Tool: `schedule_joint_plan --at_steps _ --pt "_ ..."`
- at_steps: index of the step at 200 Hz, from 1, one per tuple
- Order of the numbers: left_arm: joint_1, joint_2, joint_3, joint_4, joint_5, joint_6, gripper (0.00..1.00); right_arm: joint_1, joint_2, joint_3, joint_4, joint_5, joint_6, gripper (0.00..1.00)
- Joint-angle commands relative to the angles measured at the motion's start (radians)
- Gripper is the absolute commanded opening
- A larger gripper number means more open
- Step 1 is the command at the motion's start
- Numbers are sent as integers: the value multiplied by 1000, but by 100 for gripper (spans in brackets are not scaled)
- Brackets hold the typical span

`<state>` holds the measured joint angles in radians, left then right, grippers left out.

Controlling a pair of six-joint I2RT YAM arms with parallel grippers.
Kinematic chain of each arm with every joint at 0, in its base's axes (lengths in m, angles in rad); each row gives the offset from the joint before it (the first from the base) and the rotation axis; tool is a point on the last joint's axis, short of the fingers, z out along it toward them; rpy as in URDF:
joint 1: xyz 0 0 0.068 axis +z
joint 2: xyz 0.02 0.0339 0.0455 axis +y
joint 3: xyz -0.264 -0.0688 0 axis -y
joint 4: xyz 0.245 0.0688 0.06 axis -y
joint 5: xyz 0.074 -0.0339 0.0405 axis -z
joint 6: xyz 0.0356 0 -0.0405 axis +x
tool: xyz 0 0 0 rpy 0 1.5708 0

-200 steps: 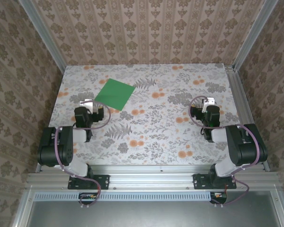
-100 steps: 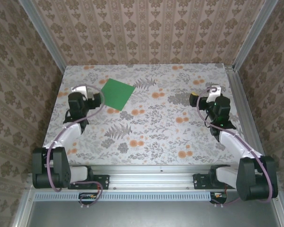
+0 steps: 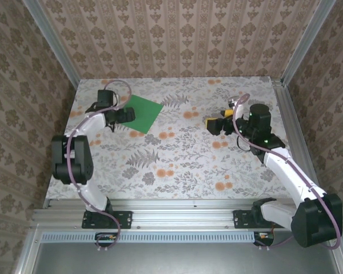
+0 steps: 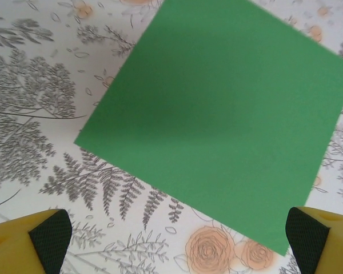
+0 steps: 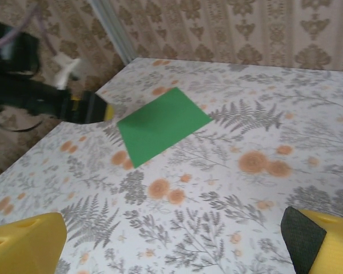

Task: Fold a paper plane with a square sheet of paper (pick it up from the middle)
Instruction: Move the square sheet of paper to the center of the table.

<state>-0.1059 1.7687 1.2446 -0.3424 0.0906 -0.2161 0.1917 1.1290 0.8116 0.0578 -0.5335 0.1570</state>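
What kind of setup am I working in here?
Likely a lab data-collection booth: a floral-print table boxed in by patterned walls on aluminium framing, with a green paper sheet laid out.

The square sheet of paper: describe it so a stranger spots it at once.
Start from the floral-print table and go to its far left part, just ahead of the left tool. There the square sheet of paper lies flat, turned corner-on. It is the one plain bright-green patch amid grey leaves and orange flowers.
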Motion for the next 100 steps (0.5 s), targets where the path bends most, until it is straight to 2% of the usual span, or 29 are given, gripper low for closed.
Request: schedule_joint_plan --at_steps 1,53,100 --pt "-24 76 115 -134 -10 27 100 45 31 60 -80 -7 -4 100" --pt "-67 291 342 -248 -99 53 100 119 115 116 -75 36 3 100" --pt "-81 433 505 -346 -96 22 100 161 177 176 -88 48 -1 100"
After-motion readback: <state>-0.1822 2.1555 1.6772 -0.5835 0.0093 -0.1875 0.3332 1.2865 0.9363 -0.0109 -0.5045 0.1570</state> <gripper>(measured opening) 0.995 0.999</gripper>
